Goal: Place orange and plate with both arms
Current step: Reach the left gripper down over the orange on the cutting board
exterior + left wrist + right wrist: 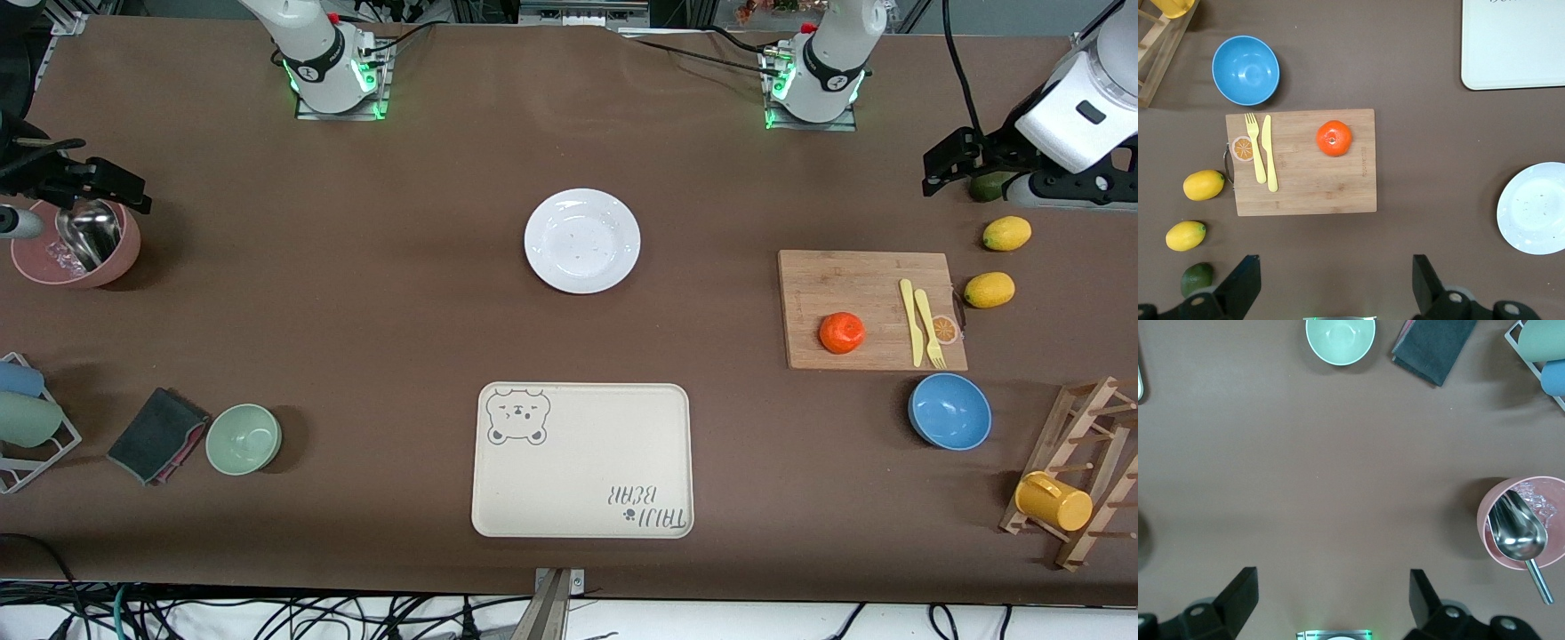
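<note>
The orange [841, 332] [1334, 138] rests on a wooden cutting board [853, 284] [1305, 193] toward the left arm's end of the table. The white plate [581, 240] [1535, 208] lies bare at mid-table, farther from the front camera than the cream tray [582, 462]. My left gripper [951, 164] [1335, 263] hangs open and holds nothing, over the table beside a dark green fruit [987, 187], well apart from the orange. My right gripper [107, 187] [1332, 577] is open with nothing in it, up over the pink bowl [76, 244] at the right arm's end.
A yellow knife and fork [920, 324] lie on the board. Two lemons [1006, 233], a blue bowl [949, 411] and a wooden mug rack [1076, 471] stand round it. A metal scoop sits in the pink bowl. A green bowl [244, 438] and folded cloth [156, 436] lie nearer the camera.
</note>
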{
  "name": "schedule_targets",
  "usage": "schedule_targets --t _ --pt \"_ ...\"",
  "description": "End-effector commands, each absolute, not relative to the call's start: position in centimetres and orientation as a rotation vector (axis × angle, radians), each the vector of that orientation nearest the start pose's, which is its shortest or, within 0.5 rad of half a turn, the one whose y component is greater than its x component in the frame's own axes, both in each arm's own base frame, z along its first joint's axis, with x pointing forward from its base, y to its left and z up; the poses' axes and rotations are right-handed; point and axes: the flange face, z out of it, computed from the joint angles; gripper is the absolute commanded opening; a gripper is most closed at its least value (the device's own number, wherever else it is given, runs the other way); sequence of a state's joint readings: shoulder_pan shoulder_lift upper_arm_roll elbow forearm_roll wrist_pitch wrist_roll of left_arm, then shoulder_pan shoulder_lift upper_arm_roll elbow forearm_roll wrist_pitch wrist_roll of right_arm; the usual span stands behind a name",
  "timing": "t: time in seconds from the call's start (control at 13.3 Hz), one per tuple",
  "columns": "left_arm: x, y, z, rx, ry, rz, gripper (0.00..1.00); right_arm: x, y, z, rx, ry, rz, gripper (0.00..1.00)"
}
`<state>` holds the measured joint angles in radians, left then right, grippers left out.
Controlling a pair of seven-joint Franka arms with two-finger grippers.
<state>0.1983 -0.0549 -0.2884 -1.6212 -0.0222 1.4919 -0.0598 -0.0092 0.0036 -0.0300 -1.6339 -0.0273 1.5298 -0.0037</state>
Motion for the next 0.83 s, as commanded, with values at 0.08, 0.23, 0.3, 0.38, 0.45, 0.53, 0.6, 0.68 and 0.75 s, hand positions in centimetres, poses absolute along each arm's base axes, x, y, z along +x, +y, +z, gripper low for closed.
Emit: schedule_targets --t 0.08,0.23,0.3,0.38,0.45,0.53,0.6,0.68,0.75 --pt "54.2 -2.4 61.0 -3.157 -0.046 0.174 1.0 54.9 -2.6 59.5 -3.15 0.053 0.175 1.0" --pt "54.5 -1.1 60.5 -3.157 -0.078 0.188 1.0 54.9 -2.6 59.6 -3.151 0.053 0.172 1.0" --pt "54.6 -1.2 60.1 -3.156 -0.076 0.2 1.0 54.9 -2.6 59.6 -3.151 0.053 0.172 1.0" --pt "55.3 -0.9 58.2 -3.154 -0.084 0.248 1.0 54.9 -2.5 59.4 -3.15 0.051 0.177 1.0" --pt "56.0 -0.9 56.7 -3.153 -0.082 0.265 1.0 54.9 -2.6 59.6 -3.151 0.056 0.172 1.0" --pt "56.7 -0.9 54.5 -3.156 -0.082 0.273 1.0 54.9 -2.6 59.5 -3.151 0.056 0.175 1.0" --pt "57.4 -1.2 53.2 -3.162 -0.08 0.223 1.0 54.9 -2.6 59.5 -3.151 0.053 0.175 1.0" --pt "58.4 -1.7 51.9 -3.167 -0.068 0.19 1.0 54.9 -2.6 59.5 -3.15 0.051 0.175 1.0" --pt "59.2 -1.9 50.2 -3.168 -0.059 0.204 1.0 54.9 -2.6 59.5 -3.15 0.051 0.175 1.0"
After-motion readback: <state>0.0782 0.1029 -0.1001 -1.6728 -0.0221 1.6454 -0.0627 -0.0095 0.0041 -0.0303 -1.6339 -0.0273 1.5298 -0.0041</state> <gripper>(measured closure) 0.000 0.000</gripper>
